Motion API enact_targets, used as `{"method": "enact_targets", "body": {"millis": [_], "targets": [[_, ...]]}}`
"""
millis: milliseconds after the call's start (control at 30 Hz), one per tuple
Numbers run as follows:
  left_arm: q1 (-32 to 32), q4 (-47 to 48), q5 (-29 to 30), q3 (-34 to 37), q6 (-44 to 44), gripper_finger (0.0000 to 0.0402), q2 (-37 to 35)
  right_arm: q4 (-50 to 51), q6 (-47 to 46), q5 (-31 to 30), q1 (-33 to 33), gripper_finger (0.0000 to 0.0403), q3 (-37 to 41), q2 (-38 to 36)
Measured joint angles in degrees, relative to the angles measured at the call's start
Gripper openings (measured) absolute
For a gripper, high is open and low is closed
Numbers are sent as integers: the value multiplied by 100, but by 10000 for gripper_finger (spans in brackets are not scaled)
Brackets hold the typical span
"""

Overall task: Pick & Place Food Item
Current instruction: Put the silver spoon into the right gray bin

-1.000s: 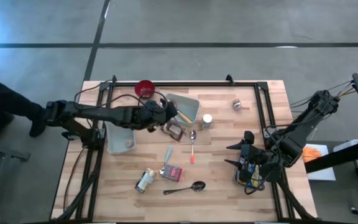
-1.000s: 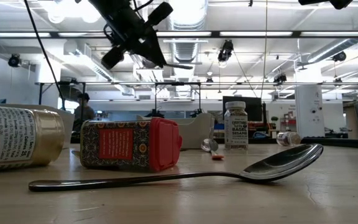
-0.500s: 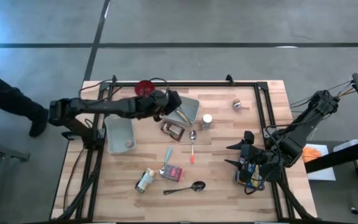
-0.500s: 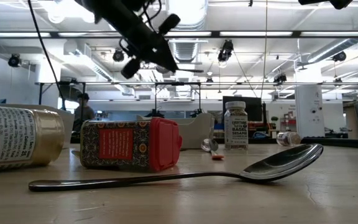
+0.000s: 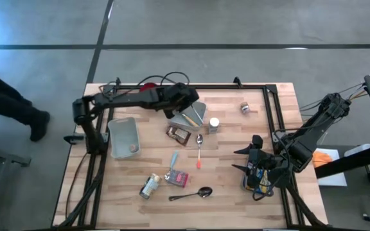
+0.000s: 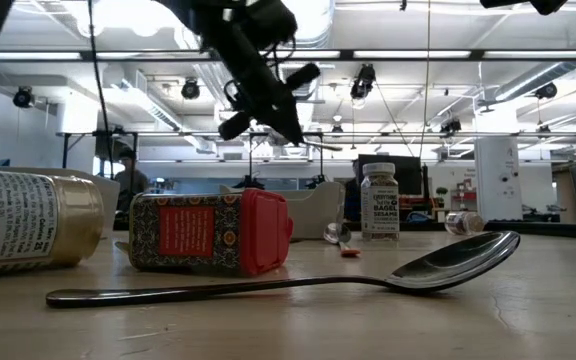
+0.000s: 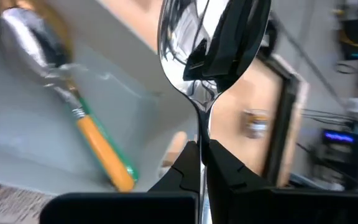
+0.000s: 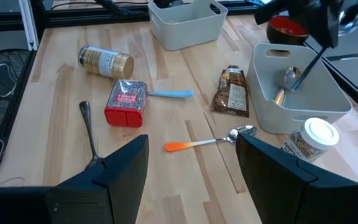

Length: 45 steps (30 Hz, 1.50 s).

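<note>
My left gripper (image 5: 184, 108) hangs over the grey bin (image 5: 198, 114) at the table's far middle, shut on a metal spoon (image 7: 194, 56). Under it, in the bin (image 7: 30, 149), lies an orange-handled spoon (image 7: 73, 106). The right wrist view shows the held spoon (image 8: 304, 70) slanting down into that bin (image 8: 303, 102). A brown food packet (image 5: 179, 133) lies flat just in front of the bin, a red box (image 5: 178, 178) and a can (image 5: 149, 186) nearer the front. My right gripper (image 8: 191, 177) stands open above the table's right side, with nothing between its fingers. My left gripper pinches the spoon's thin handle (image 7: 199, 134) between its two fingers (image 7: 225, 168). The spoon lies across the fingers, its bowl (image 7: 188, 37) to one side of them. The fingers slant down from the table's left. The spoon is lifted clear, its handle end low over the bin.
A second grey bin (image 5: 123, 137) sits at the left, a red bowl (image 5: 148, 86) at the far edge. A white-lidded jar (image 5: 214, 124) stands right of the bin, a small jar (image 5: 244, 108) farther right. Loose spoons (image 5: 198, 151), (image 5: 172, 163), (image 5: 191, 194) lie mid-table. Black rails border the table.
My left gripper, still shut on the spoon, has swung from above the brown packet toward the table's far edge and a little to the right, ending over the grey bin. The spoon has travelled with it, clear of the table.
</note>
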<state>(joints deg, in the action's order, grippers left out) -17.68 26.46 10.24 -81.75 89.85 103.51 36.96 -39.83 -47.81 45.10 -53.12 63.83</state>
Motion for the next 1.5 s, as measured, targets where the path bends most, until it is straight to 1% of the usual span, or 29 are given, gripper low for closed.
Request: {"method": "enact_targets", "body": {"millis": [67,167,400,533,633,800,933,1233,1500], "targets": [[-6,382,2,-376,89,0,221,-7,-2,0,0,241,0,0],[-6,511,83,-667,391,0,417,-4,-2,0,0,242,-1,0],[-10,782,281,-608,1796,0,520,-4,-2,0,0,241,-2,0],[-10,929,549,-597,1899,0,519,-5,-2,0,0,242,-2,0],[-10,1212,574,-597,2149,0,519,-5,-1,0,0,241,-2,0],[-27,1239,577,-590,1841,0,519,-2,0,0,0,241,-2,0],[-50,1218,582,-439,1880,0,519,-3,-2,0,0,241,0,0],[-137,209,560,214,1798,0,515,-3,0,0,0,241,-2,0],[-150,223,516,342,1788,0,513,-1,0,0,0,241,-2,0]]}}
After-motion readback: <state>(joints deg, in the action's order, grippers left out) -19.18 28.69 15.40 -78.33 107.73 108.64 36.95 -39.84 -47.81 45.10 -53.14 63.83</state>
